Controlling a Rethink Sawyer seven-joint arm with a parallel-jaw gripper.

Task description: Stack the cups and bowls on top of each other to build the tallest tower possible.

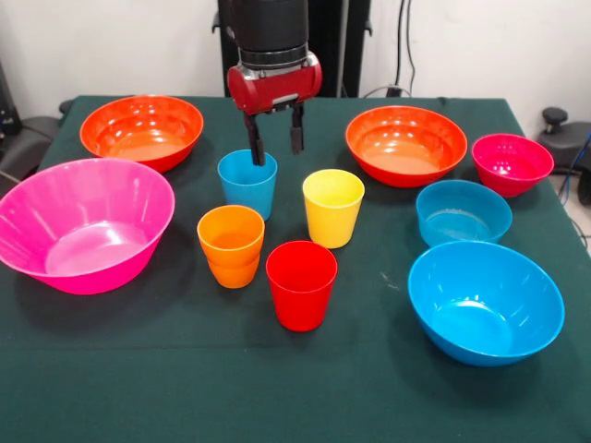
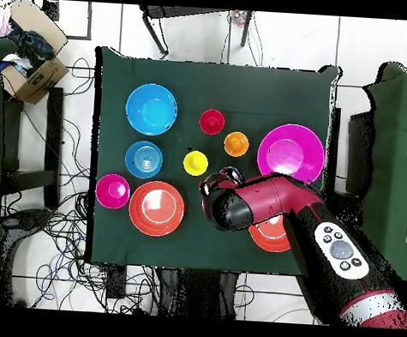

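My gripper (image 1: pixel 277 155) hangs open over the far rim of the light blue cup (image 1: pixel 247 183); one finger (image 1: pixel 256 148) reaches down at the cup's mouth, the other is behind and to the right of it. It holds nothing. The yellow cup (image 1: pixel 332 207), orange cup (image 1: pixel 231 245) and red cup (image 1: pixel 301 283) stand upright close by, each apart. The large pink bowl (image 1: pixel 83 223), two orange-red bowls (image 1: pixel 141 131) (image 1: pixel 406 144), the small magenta bowl (image 1: pixel 512 163), the small blue bowl (image 1: pixel 463 211) and the large blue bowl (image 1: pixel 486 301) sit separately. No tower stands.
Everything rests on a dark green tablecloth (image 1: pixel 138 369). In the overhead view my arm (image 2: pixel 265 201) covers the light blue cup and part of one orange-red bowl (image 2: pixel 267 238). A cardboard box (image 2: pixel 31 69) and cables lie on the floor beside the table.
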